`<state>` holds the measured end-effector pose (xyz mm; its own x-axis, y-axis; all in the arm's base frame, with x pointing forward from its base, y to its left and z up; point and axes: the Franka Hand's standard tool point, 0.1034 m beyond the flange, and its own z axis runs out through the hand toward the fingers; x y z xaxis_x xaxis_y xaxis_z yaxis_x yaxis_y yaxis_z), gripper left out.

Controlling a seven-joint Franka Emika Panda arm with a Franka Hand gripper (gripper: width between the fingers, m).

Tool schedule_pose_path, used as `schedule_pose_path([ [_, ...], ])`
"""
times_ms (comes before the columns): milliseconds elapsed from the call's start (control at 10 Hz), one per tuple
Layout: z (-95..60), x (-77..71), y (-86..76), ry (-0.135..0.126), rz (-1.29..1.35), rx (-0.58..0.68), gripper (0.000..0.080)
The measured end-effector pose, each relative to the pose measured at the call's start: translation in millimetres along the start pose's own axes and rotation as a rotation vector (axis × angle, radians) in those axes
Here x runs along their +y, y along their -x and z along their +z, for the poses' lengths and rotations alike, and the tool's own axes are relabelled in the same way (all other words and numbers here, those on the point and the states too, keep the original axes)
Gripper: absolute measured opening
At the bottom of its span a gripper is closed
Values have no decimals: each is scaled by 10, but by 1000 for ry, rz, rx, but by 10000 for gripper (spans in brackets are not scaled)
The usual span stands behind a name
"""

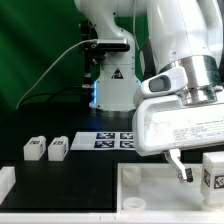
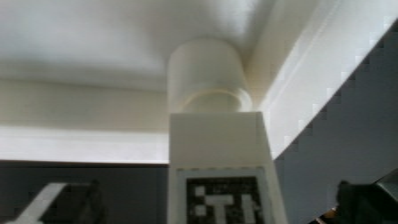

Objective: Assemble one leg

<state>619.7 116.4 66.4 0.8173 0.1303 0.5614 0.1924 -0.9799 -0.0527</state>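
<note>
In the wrist view a white leg (image 2: 221,150) with a black-and-white tag stands straight ahead, its round peg end against the inner corner of the large white rimmed panel (image 2: 107,100). My gripper (image 2: 214,208) is open, with dark fingers (image 2: 63,203) on either side of the leg and gaps between them and it. In the exterior view the gripper (image 1: 184,168) hangs just over the panel (image 1: 150,188), next to a tagged leg (image 1: 213,176) at the exterior view's right edge. Two more legs (image 1: 35,148) (image 1: 58,148) lie on the dark table at the left.
The marker board (image 1: 115,141) lies on the table behind the panel, in front of the arm's base (image 1: 112,85). A white part (image 1: 5,182) sits at the exterior view's left edge. A green curtain hangs behind.
</note>
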Motion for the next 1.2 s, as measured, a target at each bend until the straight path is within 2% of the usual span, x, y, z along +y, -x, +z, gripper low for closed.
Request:
schedule_pose_path([
  [300, -3, 4, -2, 0, 0, -4, 649],
  [600, -344, 68, -210, -5, 8, -131, 649],
  [700, -405, 90, -297, -2, 11, -129, 649],
  [800, -412, 50, -306, -11, 27, -186, 649],
  [1000, -408, -2, -375, -39, 50, -403, 649],
  [1200, -317, -11, -327, -71, 58, -588, 649],
])
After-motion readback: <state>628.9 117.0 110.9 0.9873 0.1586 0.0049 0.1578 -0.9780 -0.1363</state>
